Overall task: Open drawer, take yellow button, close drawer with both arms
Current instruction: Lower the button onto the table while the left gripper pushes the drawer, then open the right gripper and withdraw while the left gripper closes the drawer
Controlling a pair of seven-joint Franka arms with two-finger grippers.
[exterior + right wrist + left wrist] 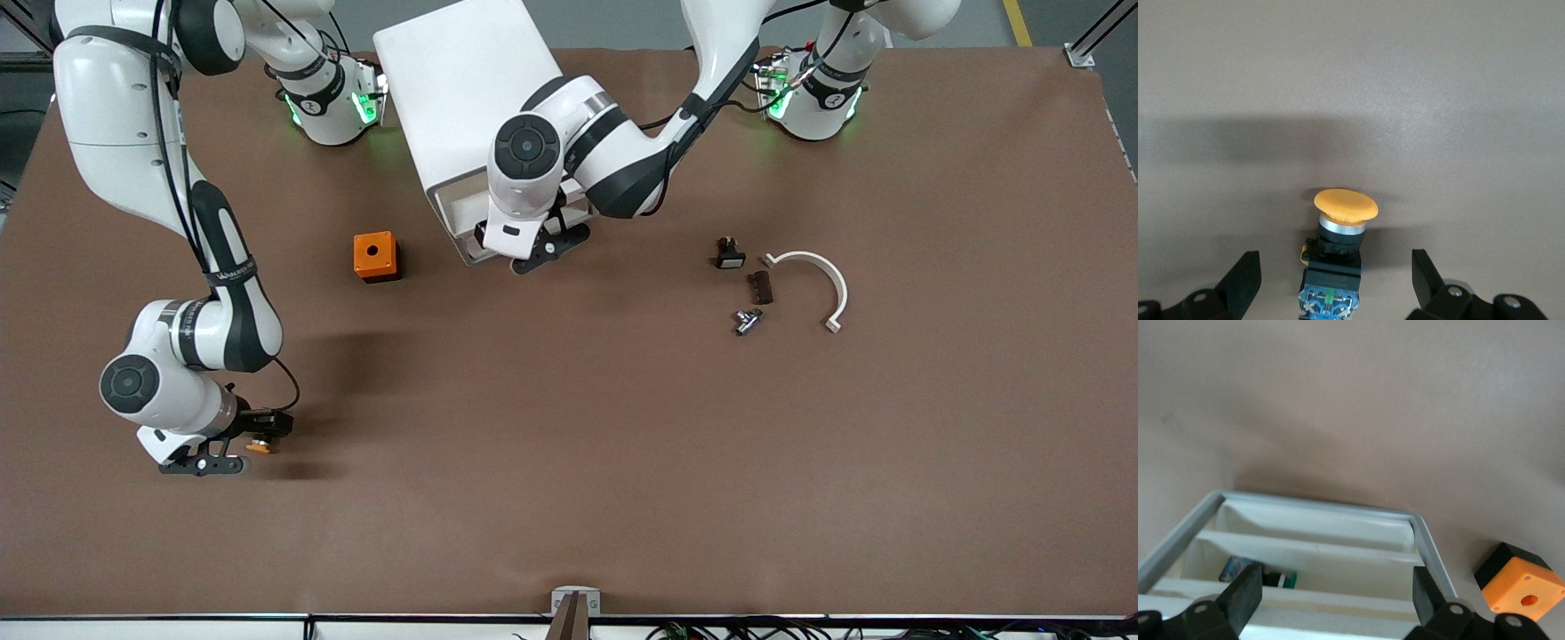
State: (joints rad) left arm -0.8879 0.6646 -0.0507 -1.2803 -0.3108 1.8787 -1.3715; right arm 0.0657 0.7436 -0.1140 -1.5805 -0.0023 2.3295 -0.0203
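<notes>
Near the counter's edge at the right arm's end, I have the right hand (1335, 280) low over the button (1336, 250), fingers spread wide to either side and gripping nothing, so the button lies free on the counter (569, 462), where I judge it was meant to be set down. Up by the cabinet (462, 98) the left hand (1337, 597) hangs right over the pulled-out top drawer (1318, 547), jaws wide and empty, placed, I'd say, to push it shut.
</notes>
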